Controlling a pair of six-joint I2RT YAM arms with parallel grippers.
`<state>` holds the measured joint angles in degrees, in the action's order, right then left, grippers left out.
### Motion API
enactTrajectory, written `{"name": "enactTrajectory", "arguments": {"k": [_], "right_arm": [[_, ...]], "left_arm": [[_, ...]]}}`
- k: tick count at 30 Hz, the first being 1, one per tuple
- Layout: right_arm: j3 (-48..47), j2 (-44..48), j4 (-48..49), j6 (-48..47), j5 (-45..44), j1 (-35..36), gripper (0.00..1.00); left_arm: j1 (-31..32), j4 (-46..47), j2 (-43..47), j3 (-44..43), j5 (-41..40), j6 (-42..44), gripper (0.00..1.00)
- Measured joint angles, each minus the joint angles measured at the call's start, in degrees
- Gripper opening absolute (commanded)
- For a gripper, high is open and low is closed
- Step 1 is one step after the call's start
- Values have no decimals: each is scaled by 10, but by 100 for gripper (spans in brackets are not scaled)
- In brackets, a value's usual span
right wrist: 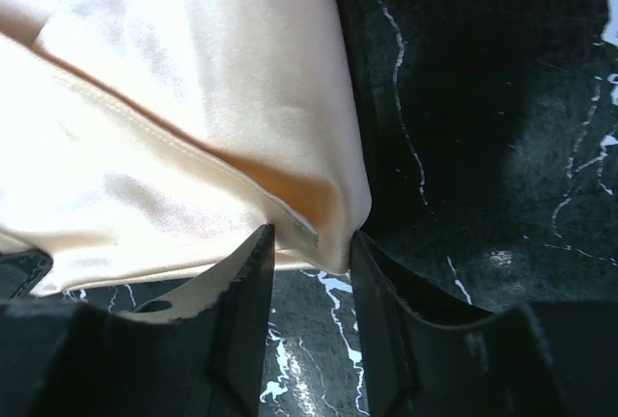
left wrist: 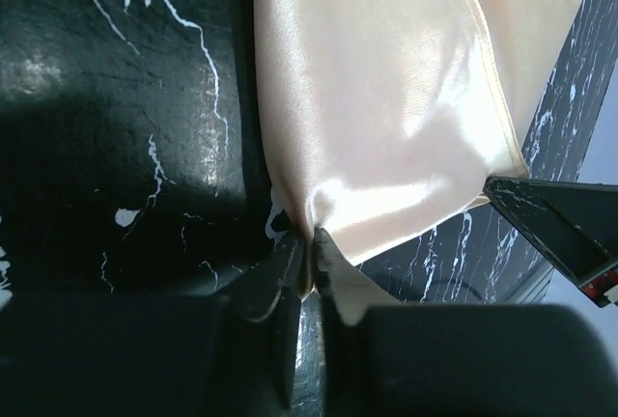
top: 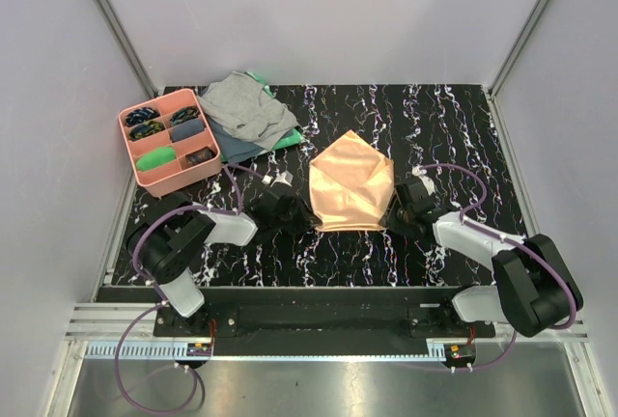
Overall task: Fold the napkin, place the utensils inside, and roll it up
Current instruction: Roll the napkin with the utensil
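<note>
The peach napkin [top: 350,185] lies partly folded in the middle of the black marbled table, with overlapping flaps and a point toward the back. My left gripper [top: 307,216] is at its near left corner. In the left wrist view that gripper [left wrist: 311,236] is shut on the napkin [left wrist: 377,98], pinching a puckered corner. My right gripper [top: 394,216] is at the near right corner. In the right wrist view that gripper [right wrist: 311,236] stands open, and the hemmed corner of the napkin [right wrist: 193,127] sits between its fingertips. The utensils are out of view.
A pink compartment tray [top: 137,174] with small dark and green items stands at the back left. Beside it a grey cloth [top: 246,108] lies piled over a blue-grey cloth and a green cloth [top: 287,140]. White walls enclose the table on three sides.
</note>
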<state>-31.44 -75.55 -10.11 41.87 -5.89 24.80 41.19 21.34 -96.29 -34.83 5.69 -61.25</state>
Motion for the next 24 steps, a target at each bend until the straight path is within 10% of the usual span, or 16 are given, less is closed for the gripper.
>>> {"name": "enactTrajectory", "arguments": {"k": [11, 24], "right_arm": [[-4, 105, -17, -81, 41, 24, 70], [-42, 88, 15, -240, -47, 329, 84]], "left_arm": [[-1, -80, 2, -46, 9, 61, 0], [-38, -259, 90, -33, 69, 161, 0]]}}
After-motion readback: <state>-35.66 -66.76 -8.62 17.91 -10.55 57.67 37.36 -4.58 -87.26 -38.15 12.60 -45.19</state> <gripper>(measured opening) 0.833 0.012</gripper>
